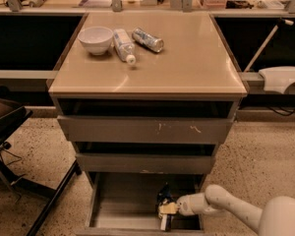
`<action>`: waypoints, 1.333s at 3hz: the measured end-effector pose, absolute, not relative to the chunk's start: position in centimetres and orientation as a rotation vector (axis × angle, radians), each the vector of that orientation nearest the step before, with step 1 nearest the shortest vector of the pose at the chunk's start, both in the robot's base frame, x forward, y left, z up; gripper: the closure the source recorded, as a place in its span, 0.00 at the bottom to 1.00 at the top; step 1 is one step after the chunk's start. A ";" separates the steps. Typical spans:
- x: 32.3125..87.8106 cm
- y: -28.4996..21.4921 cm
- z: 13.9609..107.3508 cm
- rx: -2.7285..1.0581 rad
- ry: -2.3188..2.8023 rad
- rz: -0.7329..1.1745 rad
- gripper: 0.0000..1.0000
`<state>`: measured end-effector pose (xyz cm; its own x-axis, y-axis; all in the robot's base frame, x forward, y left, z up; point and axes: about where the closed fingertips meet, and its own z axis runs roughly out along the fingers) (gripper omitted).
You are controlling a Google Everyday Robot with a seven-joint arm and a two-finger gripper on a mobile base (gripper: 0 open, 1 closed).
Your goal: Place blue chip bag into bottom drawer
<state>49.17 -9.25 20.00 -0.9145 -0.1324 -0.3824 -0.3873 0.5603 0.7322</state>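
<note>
Look low, at the bottom drawer [122,206]. It is pulled out, and you can see its plain grey floor. Your gripper [166,212] is down inside it, over on the right side, near the front edge. The white arm [221,205] comes in from the right, low over the floor.

The blue chip bag [163,194] is in the drawer too. It sits right at the tip of the gripper, just behind it, and the two look like they touch. The bag is dark and crumpled. The gripper is closed on the bag.

The two drawers above, the top one [137,129] and the middle one [142,163], are each pulled out only a little.

On the tan cabinet top [187,58], at the back left, stand a white bowl [95,38], a white bottle [123,44] on its side, and a silver can [147,39] on its side. They are close together and far from the gripper.
</note>
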 end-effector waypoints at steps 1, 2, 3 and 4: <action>52.7 -8.7 17.9 -0.332 2.451 1.332 1.00; 54.3 -10.0 17.7 -0.307 2.440 1.296 0.81; 54.3 -10.0 17.7 -0.307 2.440 1.296 0.58; 54.3 -10.0 17.7 -0.307 2.440 1.296 0.35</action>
